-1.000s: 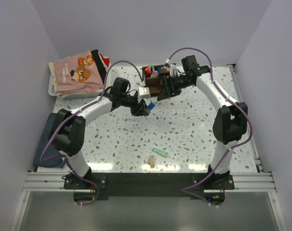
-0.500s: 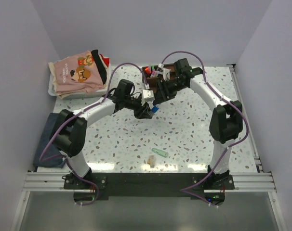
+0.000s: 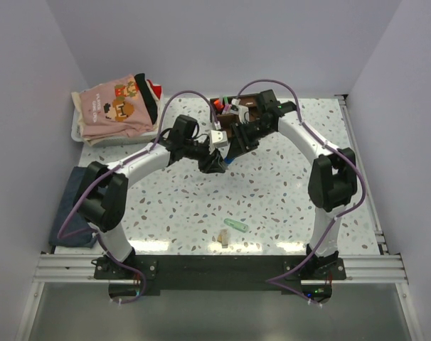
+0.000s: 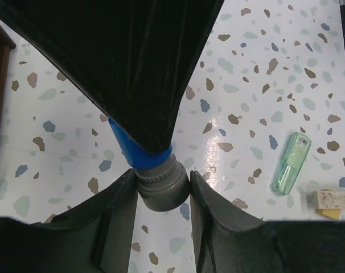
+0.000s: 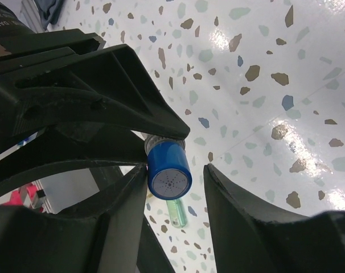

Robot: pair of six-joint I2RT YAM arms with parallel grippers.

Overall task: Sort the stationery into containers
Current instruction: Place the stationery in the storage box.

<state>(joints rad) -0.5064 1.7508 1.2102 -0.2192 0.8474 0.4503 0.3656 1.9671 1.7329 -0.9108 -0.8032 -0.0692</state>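
Observation:
My left gripper (image 3: 215, 165) is shut on a blue-capped marker (image 3: 227, 160) and holds it above the table. In the left wrist view my gripper (image 4: 161, 181) pinches the marker's grey end (image 4: 161, 187). My right gripper (image 3: 235, 149) is open, and its jaws stand on either side of the blue cap (image 5: 168, 170). The left finger (image 5: 113, 219) is close against the cap and the right finger (image 5: 249, 219) stands apart from it. The dark brown organizer (image 3: 233, 119) is behind both grippers and holds several pens. A mint green marker (image 3: 236, 225) and a beige block (image 3: 223, 240) lie near the front edge.
A white tray of folded clothes (image 3: 116, 110) stands at the back left. A dark folded cloth (image 3: 66, 213) lies at the left table edge. The mint marker (image 4: 291, 163) and the beige piece (image 4: 332, 199) also show in the left wrist view.
My right gripper has moved down and a little forward beside the blue cap. My left gripper has shifted slightly right, still holding the marker.

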